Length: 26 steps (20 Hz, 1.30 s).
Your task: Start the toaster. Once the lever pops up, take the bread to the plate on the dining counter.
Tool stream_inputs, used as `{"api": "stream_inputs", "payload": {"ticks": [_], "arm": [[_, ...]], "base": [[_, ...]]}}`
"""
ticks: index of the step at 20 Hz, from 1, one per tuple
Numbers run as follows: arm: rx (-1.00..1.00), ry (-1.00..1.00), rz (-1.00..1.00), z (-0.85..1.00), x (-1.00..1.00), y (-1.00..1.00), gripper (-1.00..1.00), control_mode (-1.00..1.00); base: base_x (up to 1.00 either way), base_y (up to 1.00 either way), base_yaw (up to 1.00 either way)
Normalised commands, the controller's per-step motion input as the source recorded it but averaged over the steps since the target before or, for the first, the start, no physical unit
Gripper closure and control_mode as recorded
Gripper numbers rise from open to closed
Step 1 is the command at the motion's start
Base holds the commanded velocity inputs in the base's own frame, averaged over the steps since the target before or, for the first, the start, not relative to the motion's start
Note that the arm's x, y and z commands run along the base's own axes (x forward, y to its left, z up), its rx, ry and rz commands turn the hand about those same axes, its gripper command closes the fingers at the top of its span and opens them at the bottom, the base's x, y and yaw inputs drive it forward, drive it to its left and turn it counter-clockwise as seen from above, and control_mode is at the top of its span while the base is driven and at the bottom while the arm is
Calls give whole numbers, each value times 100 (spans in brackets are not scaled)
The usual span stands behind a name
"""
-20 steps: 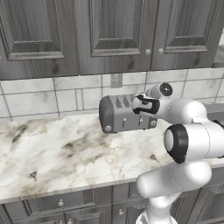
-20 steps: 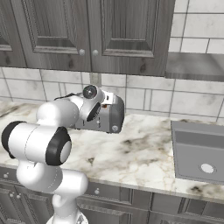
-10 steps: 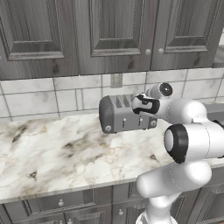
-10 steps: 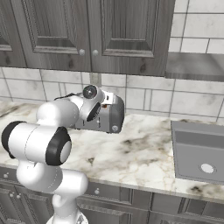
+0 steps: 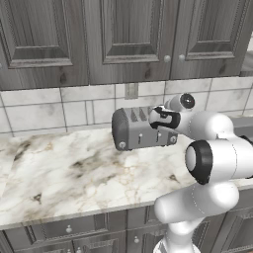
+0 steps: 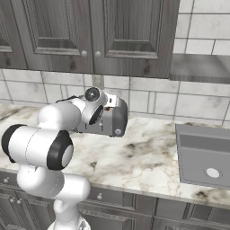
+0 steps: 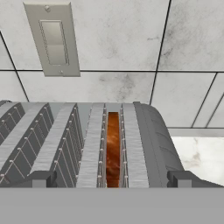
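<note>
The bread (image 7: pixel 113 148) sat down in the toaster (image 5: pixel 141 128); the claw (image 7: pixel 113 178) hovered spread apart, nothing carried yet.

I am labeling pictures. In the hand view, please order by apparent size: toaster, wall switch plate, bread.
1. toaster, largest, though nearest the camera
2. wall switch plate
3. bread, smallest: a narrow strip in its slot

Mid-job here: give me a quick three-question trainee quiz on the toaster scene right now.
1. True or false: the bread sits down inside a slot of the toaster.
2. The gripper is: A open, B shut on the bread.
3. What is mounted on the tiled wall behind the toaster?

Key: 1 true. 2 A. 3 a grey switch plate.
</note>
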Motion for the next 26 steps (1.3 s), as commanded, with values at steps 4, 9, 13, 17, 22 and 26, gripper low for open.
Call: {"api": "stream_inputs", "payload": {"ticks": [4, 9, 13, 17, 22, 26], "arm": [[0, 0, 0, 0, 0, 0, -100, -100], [0, 0, 0, 0, 0, 0, -100, -100], [0, 0, 0, 0, 0, 0, -100, -100], [0, 0, 0, 0, 0, 0, -100, -100], [0, 0, 0, 0, 0, 0, -100, -100], [0, 0, 0, 0, 0, 0, -100, -100]], "base": [[0, 0, 0], [0, 0, 0], [0, 0, 0], [0, 0, 0], [0, 0, 0], [0, 0, 0]]}}
